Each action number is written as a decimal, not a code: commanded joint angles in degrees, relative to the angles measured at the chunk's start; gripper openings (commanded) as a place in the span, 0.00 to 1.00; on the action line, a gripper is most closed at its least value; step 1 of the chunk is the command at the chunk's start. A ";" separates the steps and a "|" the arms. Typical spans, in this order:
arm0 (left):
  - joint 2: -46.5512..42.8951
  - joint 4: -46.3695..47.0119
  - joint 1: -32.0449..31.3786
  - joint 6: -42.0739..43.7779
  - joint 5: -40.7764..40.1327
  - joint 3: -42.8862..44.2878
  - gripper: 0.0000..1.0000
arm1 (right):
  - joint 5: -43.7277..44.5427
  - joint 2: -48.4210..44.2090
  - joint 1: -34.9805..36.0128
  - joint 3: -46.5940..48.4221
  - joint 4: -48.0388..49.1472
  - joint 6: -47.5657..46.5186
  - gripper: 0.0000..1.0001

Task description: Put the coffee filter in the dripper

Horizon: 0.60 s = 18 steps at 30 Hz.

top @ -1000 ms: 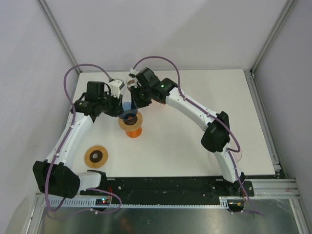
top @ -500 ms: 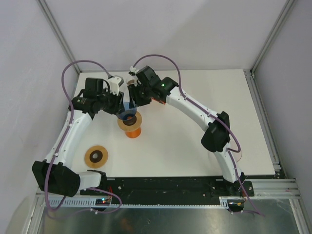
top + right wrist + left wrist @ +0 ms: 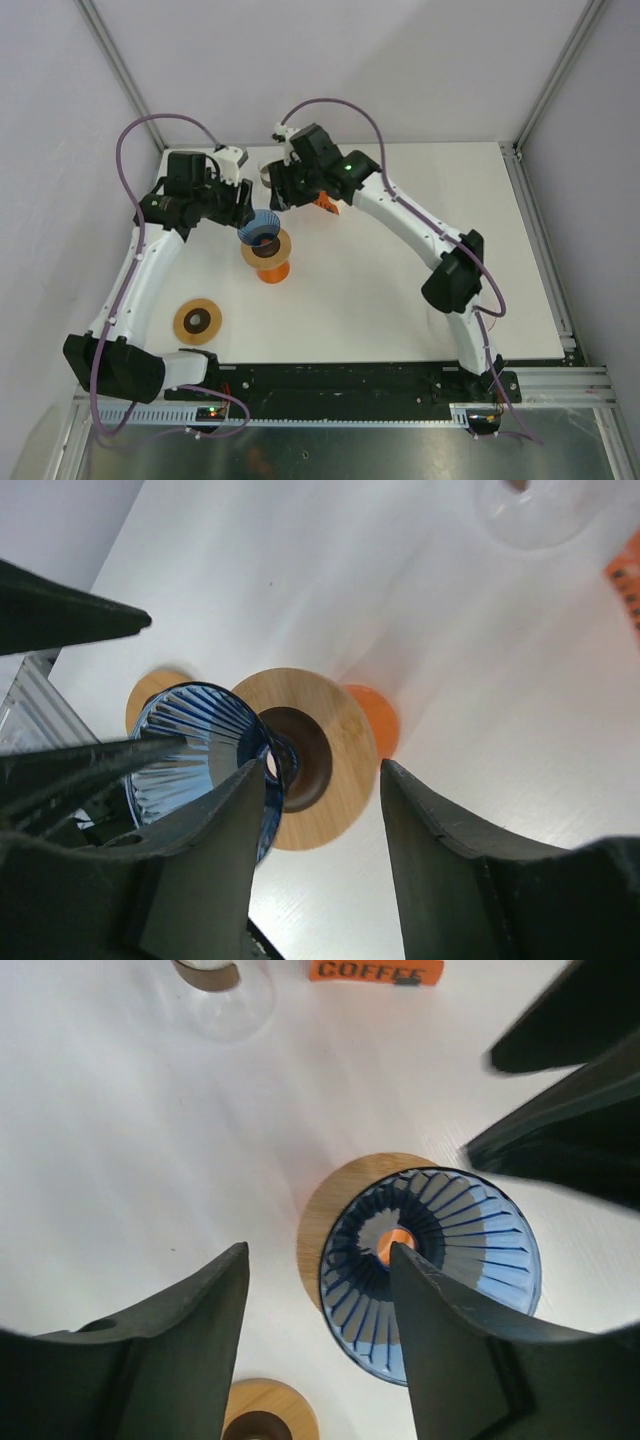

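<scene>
At the upper left of the overhead view, the left gripper (image 3: 240, 208) hangs with its jaws well apart and nothing between them. Its own camera shows bare table, a slice of wooden collar and part of the blue filter in the gap.

Just to the right and a little lower in the frame sits the blue fluted coffee filter (image 3: 261, 226). Its tip is down in the dark hole of the dripper (image 3: 281, 251), the wood-collared piece on an orange base. The filter looks tilted rather than seated. Its mouth is offset toward the top of the frame from the collar, and in the right wrist view it leans off to the left with the collar's right half uncovered. So its long axis slants up toward the two grippers, not straight up.

Further right, the right gripper (image 3: 281, 192) is likewise spread wide and empty, just above the filter in the frame. Both are near it, the left perhaps slightly nearer. My judgement is that any correction would mean nudging the rim down-frame, over the collar's centre.
</scene>
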 commanded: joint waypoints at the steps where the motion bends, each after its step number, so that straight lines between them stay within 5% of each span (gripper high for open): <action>1: -1.55 0.49 2.34 0.41 -2.35 4.22 0.65 | 3.41 -11.62 -3.55 -3.84 5.46 -6.19 0.55; 10: 0.26 2.44 8.86 0.11 -0.95 3.87 0.72 | -0.74 -23.27 -16.24 -35.70 32.69 -16.15 0.51; 18: 1.58 5.75 9.29 1.23 -4.04 0.37 0.72 | -5.95 -13.02 -21.43 -35.80 38.73 -25.54 0.42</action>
